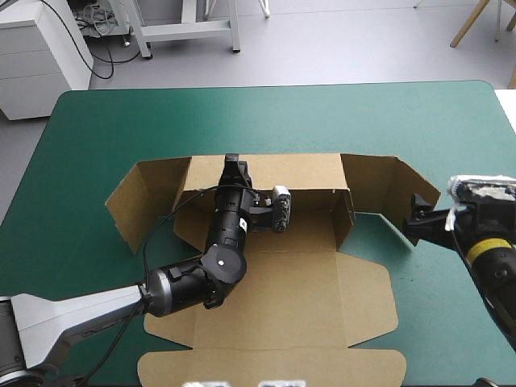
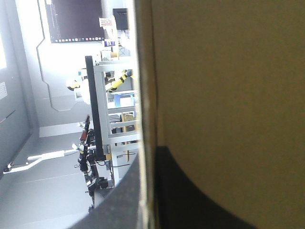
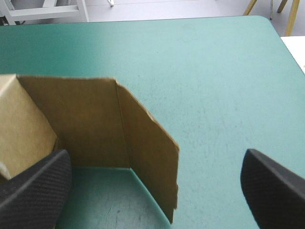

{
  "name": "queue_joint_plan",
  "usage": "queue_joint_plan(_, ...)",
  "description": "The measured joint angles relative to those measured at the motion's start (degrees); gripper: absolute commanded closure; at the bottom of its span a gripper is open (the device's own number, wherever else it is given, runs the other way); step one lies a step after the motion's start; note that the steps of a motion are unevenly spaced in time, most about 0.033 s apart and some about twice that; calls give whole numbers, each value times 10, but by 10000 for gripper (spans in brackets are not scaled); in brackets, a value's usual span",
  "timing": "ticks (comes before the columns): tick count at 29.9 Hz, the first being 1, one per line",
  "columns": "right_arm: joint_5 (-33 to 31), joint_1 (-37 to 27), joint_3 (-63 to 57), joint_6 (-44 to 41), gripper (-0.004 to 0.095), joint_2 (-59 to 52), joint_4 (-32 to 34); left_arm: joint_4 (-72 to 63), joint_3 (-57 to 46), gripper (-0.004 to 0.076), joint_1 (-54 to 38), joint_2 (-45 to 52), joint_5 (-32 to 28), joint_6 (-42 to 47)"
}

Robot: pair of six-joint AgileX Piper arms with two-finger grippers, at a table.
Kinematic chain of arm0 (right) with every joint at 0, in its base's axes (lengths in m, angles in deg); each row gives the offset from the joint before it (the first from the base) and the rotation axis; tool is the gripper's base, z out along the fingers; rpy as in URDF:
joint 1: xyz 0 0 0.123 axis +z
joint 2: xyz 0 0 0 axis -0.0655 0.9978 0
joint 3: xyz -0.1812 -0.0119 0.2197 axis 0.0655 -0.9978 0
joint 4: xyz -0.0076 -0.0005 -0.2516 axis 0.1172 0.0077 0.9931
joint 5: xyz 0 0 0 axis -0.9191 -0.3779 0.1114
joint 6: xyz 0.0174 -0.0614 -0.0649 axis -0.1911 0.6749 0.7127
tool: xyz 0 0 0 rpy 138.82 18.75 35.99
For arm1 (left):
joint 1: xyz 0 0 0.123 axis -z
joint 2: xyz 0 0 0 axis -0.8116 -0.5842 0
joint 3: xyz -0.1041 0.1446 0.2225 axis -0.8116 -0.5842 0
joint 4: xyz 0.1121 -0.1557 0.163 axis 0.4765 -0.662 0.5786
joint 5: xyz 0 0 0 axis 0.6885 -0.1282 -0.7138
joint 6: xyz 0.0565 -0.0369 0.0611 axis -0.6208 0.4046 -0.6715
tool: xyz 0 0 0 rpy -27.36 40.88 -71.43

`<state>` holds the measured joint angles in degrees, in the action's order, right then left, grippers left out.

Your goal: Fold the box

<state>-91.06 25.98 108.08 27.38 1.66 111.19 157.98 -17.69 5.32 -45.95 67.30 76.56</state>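
The brown box [image 1: 306, 298] lies mid-table, its back wall [image 1: 282, 171] raised and its wide lid panel flat toward the front edge. Angled wings [image 1: 387, 185] stand at both ends of the back wall. My left gripper [image 1: 234, 167] reaches over the base to the back wall's top edge. In the left wrist view its black fingers [image 2: 200, 191] straddle the board [image 2: 228, 71], shut on it. My right gripper [image 1: 418, 216] hovers open at the right wing's outer end. In the right wrist view that wing [image 3: 95, 124] stands ahead of the right gripper [image 3: 155, 160], between its spread fingers.
Bare teal-green cover [image 1: 282, 113] stretches from the box to the table's far edge. The table's right edge [image 1: 504, 113] runs close beside the right arm. The lid's front flap [image 1: 266, 367] reaches almost to the front edge.
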Motion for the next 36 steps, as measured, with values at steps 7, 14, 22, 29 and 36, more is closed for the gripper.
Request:
queue_joint_plan(7,-2,-10,144,6,21,148,15,-2,0,734,14,0,9,4)
queue_joint_plan(14,-17,-134,300,197,21,278,-169,-2,0,734,14,0,12,6)
queue_joint_plan(22,-103,-273,438,432,21,432,-445,-2,0,734,14,0,13,6)
queue_joint_plan(29,-236,-307,516,508,21,556,-529,-2,0,734,14,0,13,7)
queue_joint_plan(36,-252,-307,517,519,21,576,-536,-2,0,734,14,0,13,8)
